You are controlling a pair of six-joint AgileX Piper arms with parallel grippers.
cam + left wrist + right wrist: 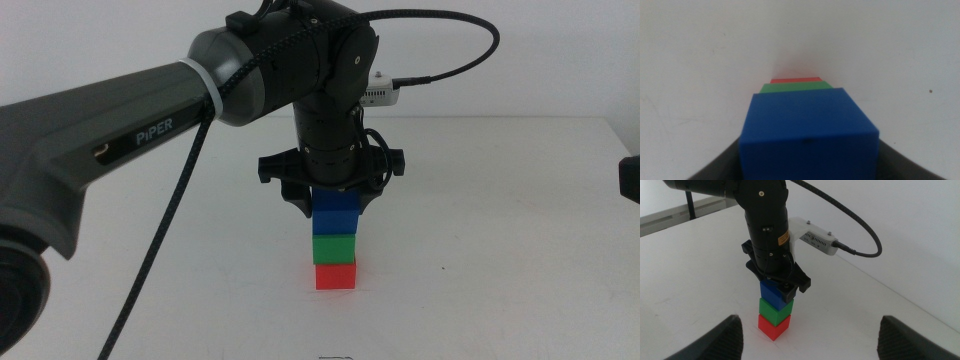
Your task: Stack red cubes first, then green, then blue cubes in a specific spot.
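Note:
The three cubes stand in one upright stack on the white table (500,250): the red cube (335,276) at the bottom, the green cube (333,247) on it, the blue cube (335,220) on top. My left gripper (333,205) reaches straight down over the stack, its jaws against the two sides of the blue cube, shut on it. In the left wrist view the blue cube (807,125) fills the space between the jaws, with green (796,87) and red (795,79) edges beyond. My right gripper (812,340) waits open, off to the right, facing the stack (774,310).
The left arm's thick body and braided cable (170,210) cross the left half of the middle view. A white wrist camera (815,240) juts from that arm. The dark right gripper (630,180) shows at the right edge.

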